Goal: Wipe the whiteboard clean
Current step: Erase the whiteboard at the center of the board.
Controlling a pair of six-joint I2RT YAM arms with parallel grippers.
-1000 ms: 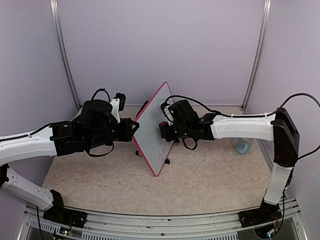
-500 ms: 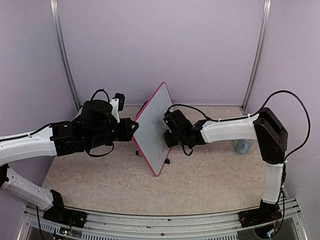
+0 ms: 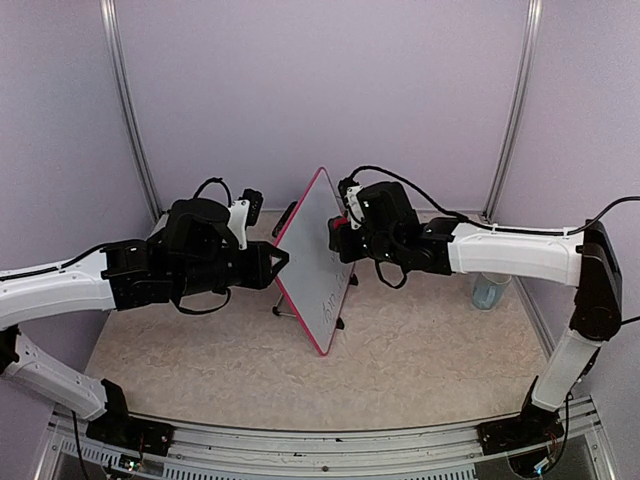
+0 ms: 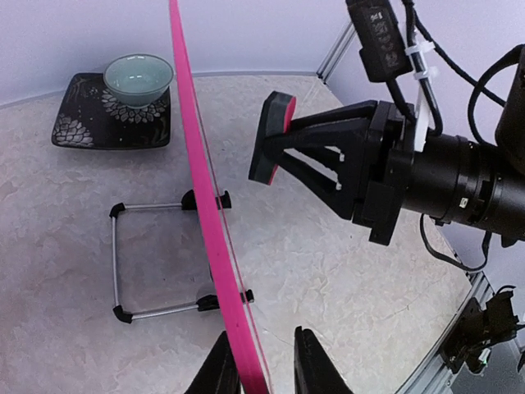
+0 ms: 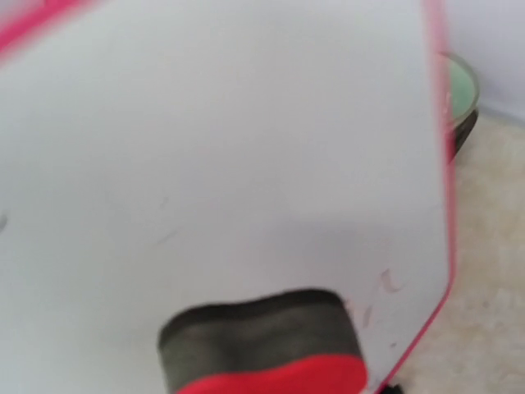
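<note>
The whiteboard (image 3: 312, 255), white with a pink frame, stands tilted mid-table on a wire stand (image 4: 115, 264). Dark handwriting shows low on its face in the top view. My left gripper (image 3: 283, 260) is opening around its left edge; in the left wrist view the fingers (image 4: 220, 369) straddle the pink frame (image 4: 197, 189). My right gripper (image 3: 342, 236) is shut on a red eraser with black felt (image 4: 269, 138) and holds it by the board's upper face. In the right wrist view the eraser (image 5: 262, 345) sits blurred against the white surface (image 5: 246, 139), with faint marks beside it.
A teal bowl (image 4: 138, 75) rests on a dark patterned plate (image 4: 82, 123) behind the board, and its rim shows in the right wrist view (image 5: 461, 86). A pale blue container (image 3: 486, 292) stands at the right wall. Metal posts frame the back corners.
My right gripper has swept the eraser down the board and then up to its upper part. The left gripper and the board's edge have shifted slightly right.
</note>
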